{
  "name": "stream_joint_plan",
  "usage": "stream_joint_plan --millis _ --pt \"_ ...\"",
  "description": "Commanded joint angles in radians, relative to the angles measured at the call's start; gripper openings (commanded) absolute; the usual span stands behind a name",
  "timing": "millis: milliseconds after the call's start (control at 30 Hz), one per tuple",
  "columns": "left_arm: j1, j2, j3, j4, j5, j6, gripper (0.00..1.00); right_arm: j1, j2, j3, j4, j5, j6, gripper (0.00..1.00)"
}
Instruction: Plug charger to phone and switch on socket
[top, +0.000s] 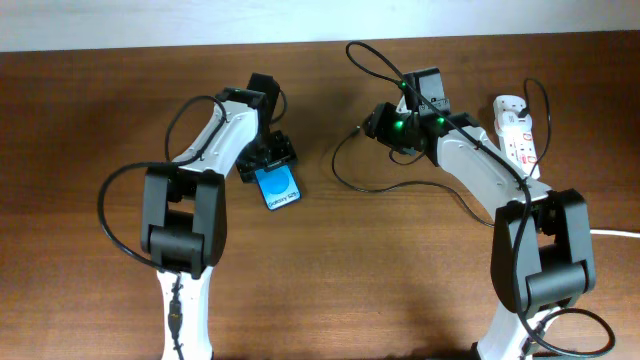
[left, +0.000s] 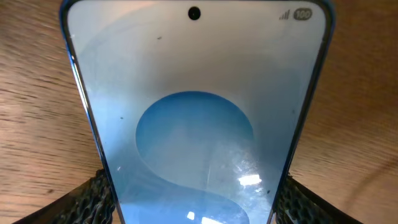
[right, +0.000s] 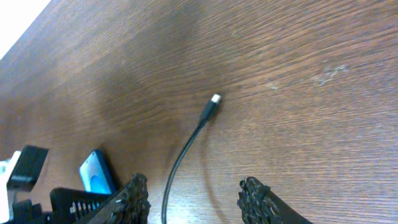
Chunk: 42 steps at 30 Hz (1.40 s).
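We found the phone (top: 279, 188) lying flat on the table (top: 380, 290), screen up, with the left gripper (top: 267, 162) clamped on its long edges at one end. In the left wrist view its ribbed fingers (left: 93, 199) pressed against both sides of the frame. We judged the phone rigid and thin, its glass slick and easy to crack, so a hold on the frame rather than the face suited it. The end with the front camera pointed back under the wrist, so the charging port probably sat at the free end, though we could not see it. The charger (right: 184, 149) was a light, limp cable that would flop and twist if taken far back. Only its plug tip (right: 214, 99) was stiff, and we reckoned the place to take hold was the short body just behind the metal end. That tip lay on bare wood ahead of the right gripper (right: 196, 202), whose fingers stood apart, holding nothing, with the cable running between them. The socket (top: 518, 135) lay at the far right, just beside the right arm and well apart from the phone. In the way, we thought, were the left fingers around the phone's end, the charger's own slack between the arms, and the thicker black cables (top: 370, 60) arching over the right wrist.
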Motion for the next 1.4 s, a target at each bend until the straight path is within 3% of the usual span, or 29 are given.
stream_joint_plan --millis 0,67,200,267,467,667,700,1067,1233,1267,1367 --pt "0.055 0.003 -0.027 0.031 0.304 -0.019 0.00 -0.001 -0.028 -0.001 0.028 -0.121 -0.023 0.50" --pt "0.107 0.003 -0.027 0.036 0.433 -0.100 0.00 -0.001 -0.028 -0.001 0.049 -0.178 -0.034 0.50" --pt "0.180 0.003 -0.027 0.036 0.604 -0.394 0.00 0.041 -0.028 -0.001 0.087 -0.214 -0.075 0.51" --pt "0.187 0.003 -0.027 0.037 0.722 -0.500 0.00 0.085 -0.028 -0.002 0.115 -0.211 -0.098 0.56" --pt "0.207 0.003 -0.027 0.060 0.853 -0.533 0.00 0.166 -0.027 -0.003 0.113 -0.201 -0.097 0.56" --pt "0.215 0.003 -0.027 0.060 0.861 -0.562 0.00 0.262 -0.014 -0.009 0.093 -0.108 -0.092 0.55" --pt "0.215 0.003 -0.027 0.059 0.866 -0.562 0.00 0.284 -0.010 -0.010 0.087 -0.062 -0.063 0.47" --pt "0.213 0.003 -0.027 0.058 0.924 -0.535 0.00 0.320 0.051 -0.010 0.167 0.011 -0.040 0.41" --pt "0.213 0.003 -0.027 0.058 0.935 -0.535 0.00 0.327 0.051 -0.010 0.179 0.035 -0.040 0.34" --pt "0.213 0.003 -0.027 0.058 0.935 -0.535 0.00 0.327 0.051 -0.010 0.179 0.035 -0.039 0.28" --pt "0.213 0.003 -0.027 0.058 0.935 -0.535 0.00 0.327 0.051 -0.010 0.186 0.035 -0.032 0.27"
